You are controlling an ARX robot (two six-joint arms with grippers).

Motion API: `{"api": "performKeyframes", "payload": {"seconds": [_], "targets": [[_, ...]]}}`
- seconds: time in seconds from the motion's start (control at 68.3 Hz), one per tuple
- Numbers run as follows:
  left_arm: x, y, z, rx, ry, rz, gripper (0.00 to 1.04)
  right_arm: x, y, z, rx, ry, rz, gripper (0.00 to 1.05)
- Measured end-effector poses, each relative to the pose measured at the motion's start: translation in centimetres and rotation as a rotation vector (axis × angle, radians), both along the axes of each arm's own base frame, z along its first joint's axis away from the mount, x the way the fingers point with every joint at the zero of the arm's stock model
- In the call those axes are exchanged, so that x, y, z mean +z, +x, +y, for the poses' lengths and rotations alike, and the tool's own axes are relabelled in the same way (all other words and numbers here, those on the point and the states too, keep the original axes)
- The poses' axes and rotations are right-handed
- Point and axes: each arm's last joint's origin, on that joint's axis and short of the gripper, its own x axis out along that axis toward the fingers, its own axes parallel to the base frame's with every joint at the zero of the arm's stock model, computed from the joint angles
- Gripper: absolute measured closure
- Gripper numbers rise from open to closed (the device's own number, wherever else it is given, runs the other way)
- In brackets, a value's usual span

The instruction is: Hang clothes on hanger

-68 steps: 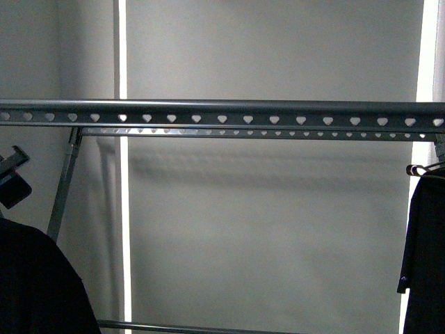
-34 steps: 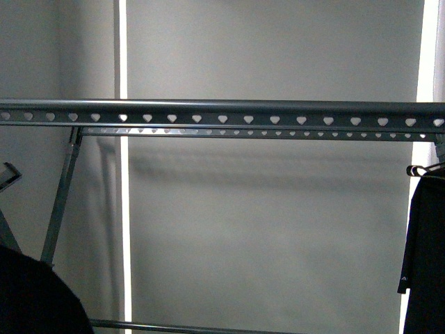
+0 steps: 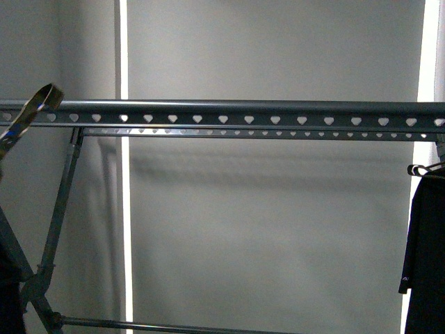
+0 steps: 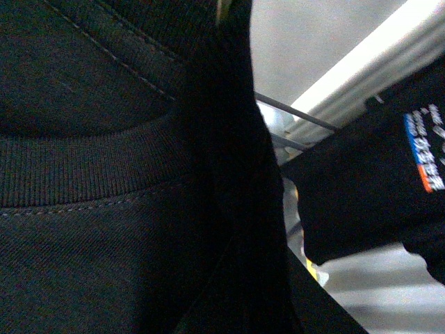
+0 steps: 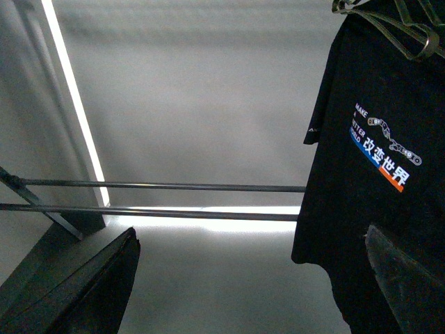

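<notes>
**Right pincer spread and empty, left pincer lost behind cloth**

The right gripper [image 5: 252, 238] stands wide apart with nothing between its dark fingers [image 5: 83, 292], of which only the tips show at the picture's edges. Past one tip hangs the black short-sleeved top with the white "MAKE A BETTER" print and Chinese characters [image 5: 361, 202]. It hangs from a flat brassy metal clothes hanger [image 5: 400, 29] and is cut off at the frame. Behind it run the lower bars of the large grey metal drying rack [image 5: 174, 186].

The left gripper cannot be made out in any view, so I cannot tell whether it is clenched or released. Its wrist camera is filled by black fabric with a ribbed collar [image 4: 83, 167], pressed too close to tell which garment it belongs to.

In the front view the rack's heart-punched rail crosses the whole picture. A brassy curved hanger hook [image 3: 24, 118] rises at its left end, its lower part out of frame. At the right edge hangs a black garment with a tiny white mark [image 3: 425, 264], half cut off. Whether it is the printed top is unclear.
</notes>
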Motion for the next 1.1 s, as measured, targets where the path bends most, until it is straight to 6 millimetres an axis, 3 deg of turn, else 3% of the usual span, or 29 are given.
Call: {"api": "performKeyframes", "payload": {"seconds": [0.22, 0.454, 0.659, 0.922, 1.098], "targets": [[1.2, 0.6, -0.1, -0.339, 0.234, -0.128, 1.01, 0.0, 0.0, 0.0, 0.000, 0.000, 0.000, 0.07], [4.2, 2.0, -0.2, -0.606, 0.784, -0.441, 1.01, 0.0, 0.0, 0.0, 0.000, 0.000, 0.000, 0.07], [6.6, 3.5, -1.6, -0.699, 1.122, -0.698, 1.01, 0.0, 0.0, 0.0, 0.000, 0.000, 0.000, 0.07], [7.6, 6.1, -3.6, -0.792, 1.556, -0.993, 1.01, 0.0, 0.0, 0.0, 0.001, 0.000, 0.000, 0.07], [7.6, 7.0, -5.1, -0.848, 1.657, -1.105, 1.01, 0.0, 0.0, 0.0, 0.000, 0.000, 0.000, 0.07]]}}
